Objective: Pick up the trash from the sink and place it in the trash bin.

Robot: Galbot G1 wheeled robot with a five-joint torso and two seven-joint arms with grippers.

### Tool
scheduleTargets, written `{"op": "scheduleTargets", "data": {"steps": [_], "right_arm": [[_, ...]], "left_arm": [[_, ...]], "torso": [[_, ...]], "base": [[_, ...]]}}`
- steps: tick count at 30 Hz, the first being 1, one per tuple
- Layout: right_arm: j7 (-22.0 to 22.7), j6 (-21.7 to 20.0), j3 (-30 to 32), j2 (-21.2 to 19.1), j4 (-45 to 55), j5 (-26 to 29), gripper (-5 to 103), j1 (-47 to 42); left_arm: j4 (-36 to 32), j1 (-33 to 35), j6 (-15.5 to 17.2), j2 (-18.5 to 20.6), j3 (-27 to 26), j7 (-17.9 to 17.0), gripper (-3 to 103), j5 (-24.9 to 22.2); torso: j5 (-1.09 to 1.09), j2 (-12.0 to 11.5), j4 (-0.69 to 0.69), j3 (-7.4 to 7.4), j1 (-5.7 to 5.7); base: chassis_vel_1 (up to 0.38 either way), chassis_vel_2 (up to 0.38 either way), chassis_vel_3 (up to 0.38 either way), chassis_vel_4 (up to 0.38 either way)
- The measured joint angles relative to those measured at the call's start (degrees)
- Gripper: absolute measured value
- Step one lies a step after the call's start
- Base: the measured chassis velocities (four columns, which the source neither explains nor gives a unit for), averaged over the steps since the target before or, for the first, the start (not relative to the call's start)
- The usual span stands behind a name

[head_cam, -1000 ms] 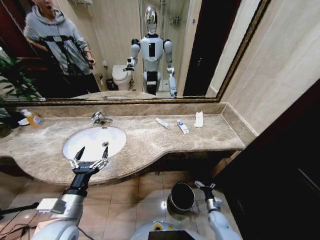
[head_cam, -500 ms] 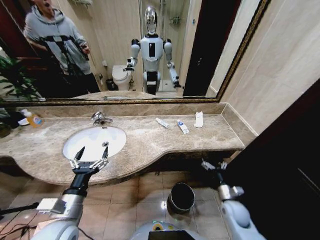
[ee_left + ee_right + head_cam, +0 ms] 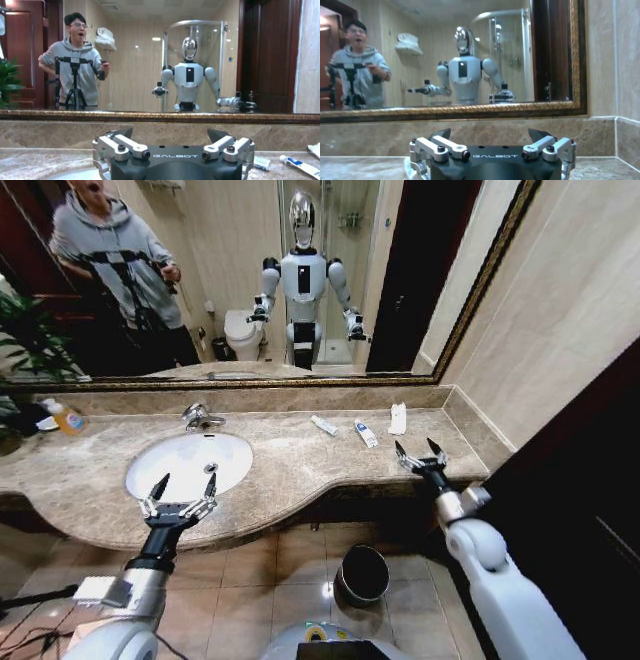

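The white oval sink (image 3: 176,470) is set in the beige marble countertop (image 3: 290,470). The trash lies on the counter right of the basin: a small white tube (image 3: 323,425), a blue-printed tube (image 3: 366,433) and a flat white wrapper (image 3: 398,418). The left wrist view catches the two tubes (image 3: 260,163) (image 3: 300,166) too. My left gripper (image 3: 180,491) hangs open over the sink's front rim, holding nothing. At the counter's front right edge, a little in front of the wrapper, my right gripper (image 3: 420,451) is open and holds nothing. The black trash bin (image 3: 364,573) stands on the floor below the counter.
A chrome faucet (image 3: 200,417) stands behind the basin. An orange-yellow bottle (image 3: 65,417) sits at the far left beside a plant (image 3: 25,340). A wall mirror (image 3: 250,280) runs along the back. A tiled wall and a dark door close the right side.
My right arm has risen from below the counter top to the counter's front right edge, still open. The left arm has not moved.
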Motion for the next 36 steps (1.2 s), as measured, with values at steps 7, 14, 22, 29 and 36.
{"op": "scheduleTargets", "data": {"steps": [7,14,22,29,36], "right_arm": [[0.26,-3.64,-3.41,-0.70,-7.56,0.50,100,7.78],[1.42,-5.32,-10.74,-0.06,-19.87,0.68,100,19.79],[1.62,-5.08,-15.38,2.03,-30.69,-1.32,100,29.08],[2.59,-3.49,-16.12,4.50,-40.25,-6.20,100,33.88],[3.35,-1.03,-14.24,5.69,-46.99,-9.64,100,35.73]], "left_arm": [[0.00,0.00,0.00,0.00,0.00,0.00,100,0.00],[0.00,0.00,0.00,0.00,0.00,0.00,100,0.00],[0.00,0.00,0.00,0.00,0.00,0.00,100,0.00],[0.00,0.00,0.00,0.01,0.00,0.00,100,0.00],[0.00,0.00,0.00,0.00,0.00,0.00,100,0.00]], "torso": [[0.00,0.00,-0.01,0.00,0.00],[0.00,0.00,0.00,0.00,0.00],[-0.01,0.00,0.00,0.00,0.00],[0.00,0.00,-0.01,0.00,0.00],[-0.01,0.00,0.00,-0.01,0.00]], "base": [[0.000,0.000,0.000,0.000],[0.000,0.000,0.000,0.000],[0.000,0.000,0.000,0.000],[0.000,0.000,0.000,0.000],[0.000,0.000,0.000,0.000]]}}
